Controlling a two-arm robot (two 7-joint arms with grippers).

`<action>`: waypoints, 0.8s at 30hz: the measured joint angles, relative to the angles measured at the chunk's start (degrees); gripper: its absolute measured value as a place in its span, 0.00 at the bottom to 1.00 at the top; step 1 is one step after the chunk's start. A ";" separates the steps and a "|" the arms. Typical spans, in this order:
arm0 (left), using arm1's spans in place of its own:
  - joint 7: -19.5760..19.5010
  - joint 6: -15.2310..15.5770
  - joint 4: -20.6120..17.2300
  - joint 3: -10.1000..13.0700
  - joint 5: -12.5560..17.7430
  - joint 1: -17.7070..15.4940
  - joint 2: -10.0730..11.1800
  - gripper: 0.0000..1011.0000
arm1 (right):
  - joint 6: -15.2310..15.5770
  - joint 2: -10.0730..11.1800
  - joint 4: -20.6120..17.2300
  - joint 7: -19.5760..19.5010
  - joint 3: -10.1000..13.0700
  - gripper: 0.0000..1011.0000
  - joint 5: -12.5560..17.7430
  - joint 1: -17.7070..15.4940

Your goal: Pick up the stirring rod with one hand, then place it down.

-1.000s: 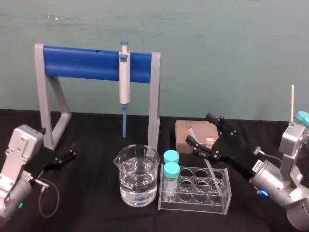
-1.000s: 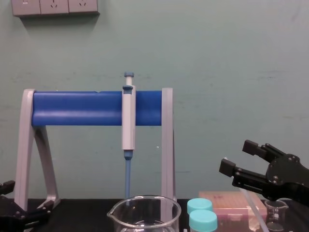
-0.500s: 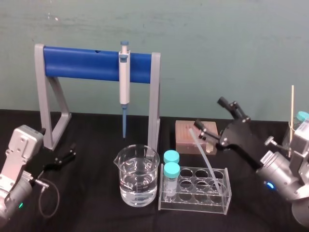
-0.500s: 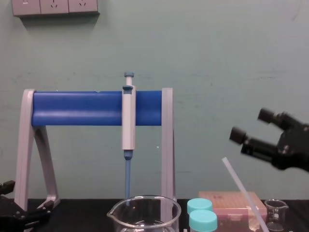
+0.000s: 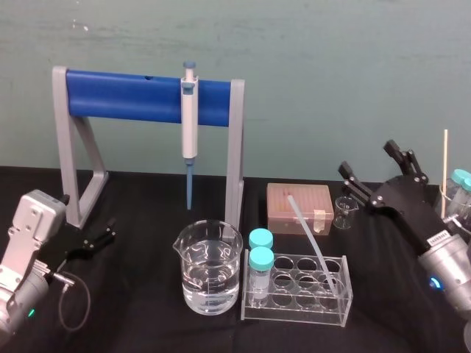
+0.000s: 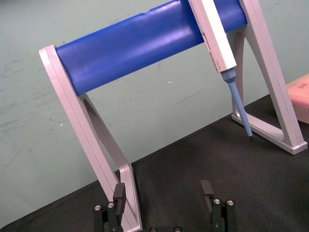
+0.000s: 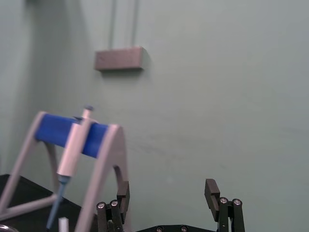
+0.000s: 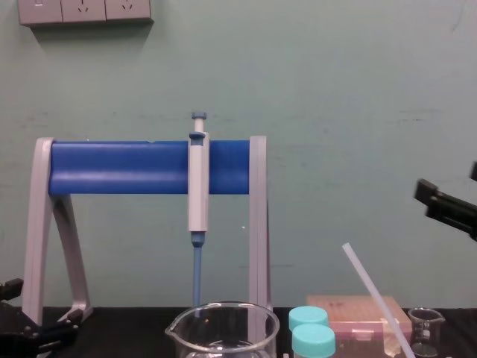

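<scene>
The stirring rod (image 5: 313,239) stands slanted in a clear rack (image 5: 294,314). Its lower end sits in a hole at the rack's right end, and its long axis climbs back and to the left, so the upper end points at the wall and shows in front of a pink box (image 5: 280,213). In the chest view the rod (image 8: 376,298) rises leftward above the box, its top free in the air. Nothing grips it. The right gripper (image 5: 366,157) hangs raised to the right of the rod and well apart from it, fingers spread wide with nothing between them; the right wrist view shows the same wide gap (image 7: 166,191). A small beaker (image 5: 344,212) stands on the black table (image 5: 147,323) between the rod's upper end and that gripper. Two tubes with teal caps (image 5: 260,259) fill the rack's left end, and a large beaker of water (image 5: 208,276) stands just beside the rack on the left. Behind them a pipette (image 5: 190,125) hangs from a stand with a blue bar (image 5: 125,95). The left gripper (image 5: 110,229) rests low at the far left by the stand's foot, its fingers parted and empty (image 6: 163,191).
</scene>
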 joint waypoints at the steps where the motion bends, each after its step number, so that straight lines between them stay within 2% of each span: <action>1: 0.00 0.00 0.00 0.00 0.00 0.00 0.00 0.99 | 1.44 -0.05 -0.57 -0.86 0.69 0.99 -0.04 -0.70; 10: 0.00 0.00 0.00 0.00 0.00 0.00 0.00 0.99 | 9.19 -0.20 -2.50 -4.39 2.96 0.99 -1.73 -3.57; 16: 0.00 -0.01 0.00 0.00 0.00 0.00 0.00 0.99 | 11.93 -0.40 -2.62 -5.03 2.78 0.99 -3.42 -3.83; 24: 0.00 0.00 0.00 0.00 0.00 0.00 0.00 0.99 | 15.79 -0.61 -0.82 -5.01 1.70 0.99 -4.90 -2.43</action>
